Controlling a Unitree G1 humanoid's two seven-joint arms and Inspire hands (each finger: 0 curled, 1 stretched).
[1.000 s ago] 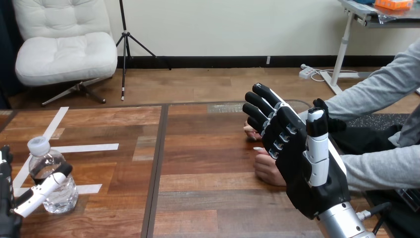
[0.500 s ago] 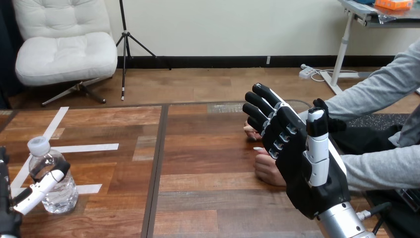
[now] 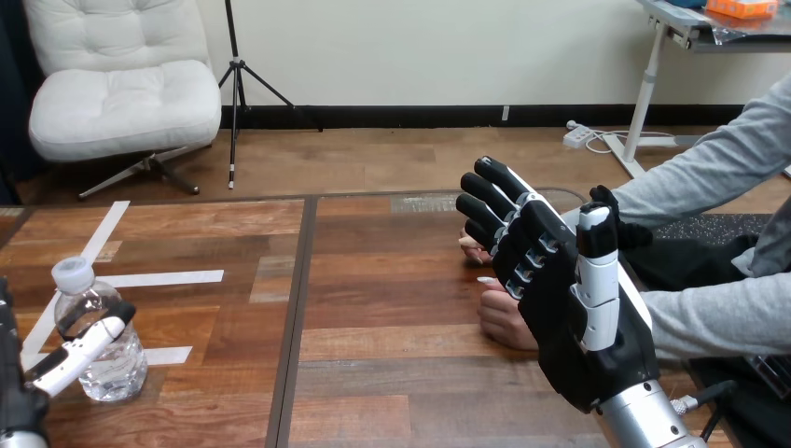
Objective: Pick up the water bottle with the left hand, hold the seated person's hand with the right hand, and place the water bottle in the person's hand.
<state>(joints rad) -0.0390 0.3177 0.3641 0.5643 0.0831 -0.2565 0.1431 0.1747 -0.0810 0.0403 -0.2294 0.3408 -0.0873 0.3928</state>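
Since the bottle (image 3: 116, 370) is clear thin plastic with water in it, I judge it moderately light but soft-walled. Squeezed hard, it will dent and may slide, and the smooth skin looks slippery. The white cap (image 3: 72, 273) is on, so spilling should not be a worry. I think the best hold is round the middle of the body, below the shoulder, where the wall is widest. The neck is a poor choice, as the weight would swing under it.

It stands upright near the left end of the table (image 3: 392, 373), well apart from the person. My left hand (image 3: 17, 403) is right beside it, with part of the hand crossing the bottle's front. I cannot tell whether that is a grip or only a touch.

My right hand (image 3: 580, 345) is released, with its fingers (image 3: 490, 198) straight and raised and the palm turned away from the person. The person's hand (image 3: 508, 322) rests on the table just behind it. Nothing of mine is curled round it, and I cannot tell whether the two touch.

By count there is one bottle and one cap, and my two hands are both in view. One person's hand is plain to see. Fingertips beyond my right fingers may belong to a second, but that is unclear. Three strips of white tape (image 3: 173, 277) lie on the table by the bottle.
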